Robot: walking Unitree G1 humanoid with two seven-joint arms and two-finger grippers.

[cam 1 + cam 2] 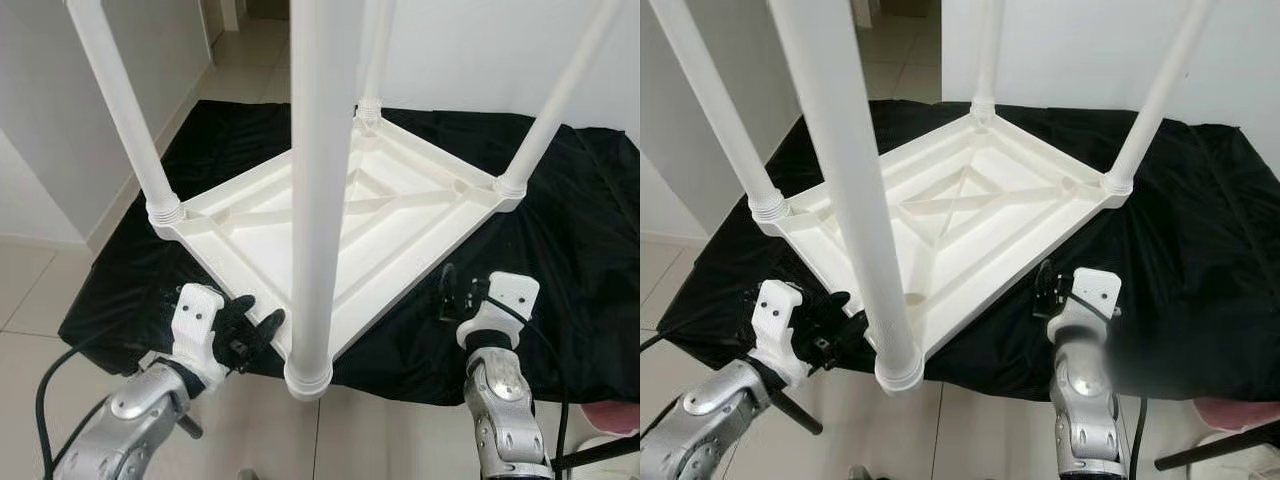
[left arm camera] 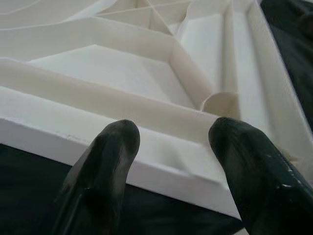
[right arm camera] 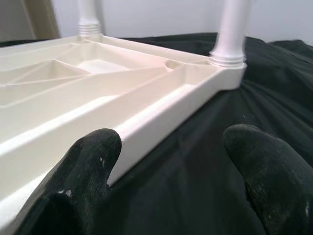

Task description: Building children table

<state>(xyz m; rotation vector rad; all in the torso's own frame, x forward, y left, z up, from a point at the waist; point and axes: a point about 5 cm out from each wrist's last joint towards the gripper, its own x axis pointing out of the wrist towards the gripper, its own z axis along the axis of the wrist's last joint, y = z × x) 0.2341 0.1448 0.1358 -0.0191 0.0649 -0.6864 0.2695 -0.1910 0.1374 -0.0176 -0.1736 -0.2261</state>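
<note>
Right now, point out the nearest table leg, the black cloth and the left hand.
nearest table leg (image 1: 322, 180), left eye view, mid shaft
black cloth (image 1: 570, 260), left eye view, right part
left hand (image 1: 252, 330), left eye view, between fingertips

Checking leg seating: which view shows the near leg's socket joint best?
Left eye view: the near leg meets its corner socket unobstructed. The right eye view shows the same joint at an angle; the wrist views show the tabletop ribs and rim.
</note>
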